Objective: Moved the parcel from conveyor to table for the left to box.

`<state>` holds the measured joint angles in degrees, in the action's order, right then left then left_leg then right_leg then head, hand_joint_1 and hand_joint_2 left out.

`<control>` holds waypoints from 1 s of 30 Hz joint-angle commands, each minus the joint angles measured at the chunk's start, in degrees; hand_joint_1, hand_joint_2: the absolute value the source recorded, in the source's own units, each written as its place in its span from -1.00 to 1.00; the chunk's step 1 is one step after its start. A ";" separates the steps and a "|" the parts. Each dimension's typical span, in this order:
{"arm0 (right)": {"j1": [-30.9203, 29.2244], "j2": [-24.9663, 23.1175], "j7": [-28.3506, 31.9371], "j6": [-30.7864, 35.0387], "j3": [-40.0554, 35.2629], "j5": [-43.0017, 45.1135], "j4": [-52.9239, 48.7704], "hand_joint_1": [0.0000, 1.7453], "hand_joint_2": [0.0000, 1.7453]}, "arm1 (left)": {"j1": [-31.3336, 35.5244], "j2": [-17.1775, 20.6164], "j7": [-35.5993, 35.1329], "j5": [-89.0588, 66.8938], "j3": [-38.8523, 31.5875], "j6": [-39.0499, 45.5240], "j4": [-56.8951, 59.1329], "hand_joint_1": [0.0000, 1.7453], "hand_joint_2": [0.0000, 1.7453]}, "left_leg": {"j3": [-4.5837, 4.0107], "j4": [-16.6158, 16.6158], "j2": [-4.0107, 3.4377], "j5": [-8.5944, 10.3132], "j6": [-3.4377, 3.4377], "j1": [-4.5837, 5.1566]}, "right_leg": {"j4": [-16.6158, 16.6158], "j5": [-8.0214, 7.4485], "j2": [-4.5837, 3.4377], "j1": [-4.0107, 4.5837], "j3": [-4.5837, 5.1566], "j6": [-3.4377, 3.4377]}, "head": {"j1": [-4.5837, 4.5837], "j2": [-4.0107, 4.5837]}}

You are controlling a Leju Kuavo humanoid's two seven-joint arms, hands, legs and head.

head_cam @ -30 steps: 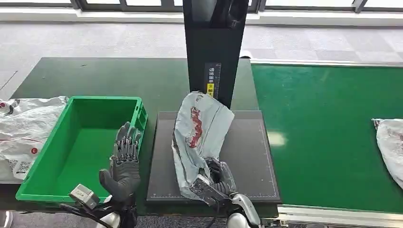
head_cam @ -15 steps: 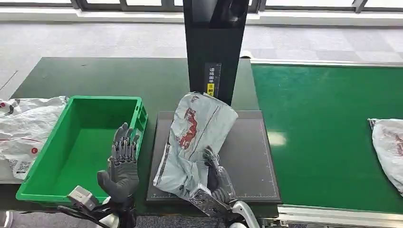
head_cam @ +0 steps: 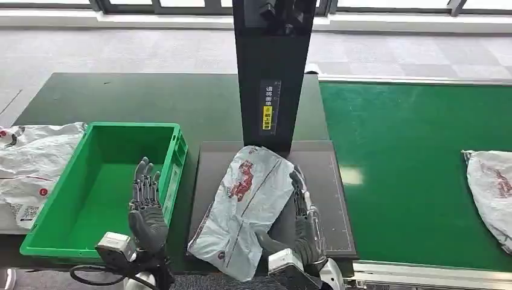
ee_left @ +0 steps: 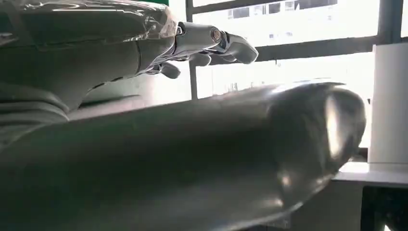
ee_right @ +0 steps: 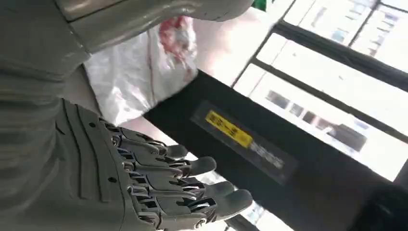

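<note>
A: Where is the parcel found?

B: It is laid flat on the dark mat in front of the black post, on the tabletop. Its near corner is seen hanging past the mat's front edge. A second parcel is carried on the green conveyor, well apart.

A: How is the right hand held?

B: Its fingers are stretched out and spread, and nothing is gripped. It is set just beside the parcel's right edge, with the thumb close against the bag; whether the bag is actually touched cannot be told.

A: And the left hand?

B: It is raised with fingers apart and nothing held, over the right wall of the green crate, which stands left of the mat.

A: Which relation is the next move judged to turn on?

B: The parcel's long axis is run from the near left to the far right, and the parcel lies between the two hands. Its near left end is pointed toward the left hand, so a short reach to the right would be called for. The right hand is the nearer one, yet boxing is assigned to the left.
</note>
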<state>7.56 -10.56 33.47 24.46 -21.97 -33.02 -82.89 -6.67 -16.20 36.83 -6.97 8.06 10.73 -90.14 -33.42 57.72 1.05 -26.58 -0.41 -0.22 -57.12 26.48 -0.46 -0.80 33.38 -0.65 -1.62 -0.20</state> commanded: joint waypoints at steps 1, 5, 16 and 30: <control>4.69 2.55 6.53 4.28 3.13 6.40 -14.73 -1.00 1.00 | 1.78 5.07 0.10 -5.73 6.79 -1.16 3.61 -1.00 -1.00 | 0.01 -0.04 0.13 0.03 0.00 0.03 | 0.02 0.04 0.19 -0.02 -0.06 0.01 | 0.00 0.00; 5.97 2.87 6.53 5.67 2.11 6.16 -16.35 -1.00 1.00 | 2.77 5.38 -3.29 -20.57 9.63 1.95 5.63 -1.00 1.00 | 0.09 -0.08 0.09 0.02 0.00 0.01 | 0.08 0.03 0.20 0.01 -0.13 0.02 | 0.00 0.00; 5.41 1.79 6.53 2.04 3.16 5.77 -15.75 -1.00 1.00 | 6.36 4.87 -16.19 -50.85 16.12 4.91 16.65 -1.00 1.00 | 0.14 -0.11 -0.02 0.01 -0.01 0.03 | 0.09 0.01 0.06 -0.02 -0.14 0.02 | 0.00 0.00; 5.88 0.69 6.53 -0.19 3.97 5.19 -14.91 -1.00 1.00 | 10.98 3.58 -24.75 -61.64 15.61 3.95 28.29 -1.00 1.00 | 0.15 -0.10 -0.03 0.02 -0.01 0.00 | 0.12 -0.01 0.05 0.02 -0.17 0.03 | 0.00 0.00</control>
<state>13.11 -9.68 40.11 24.98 -21.14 -27.45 -98.75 0.80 -13.84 15.10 -66.18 21.64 15.17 -70.57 -33.38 57.72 0.98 -26.60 -0.42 -0.21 -57.11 26.48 -0.52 -0.80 33.34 -0.65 -1.62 -0.20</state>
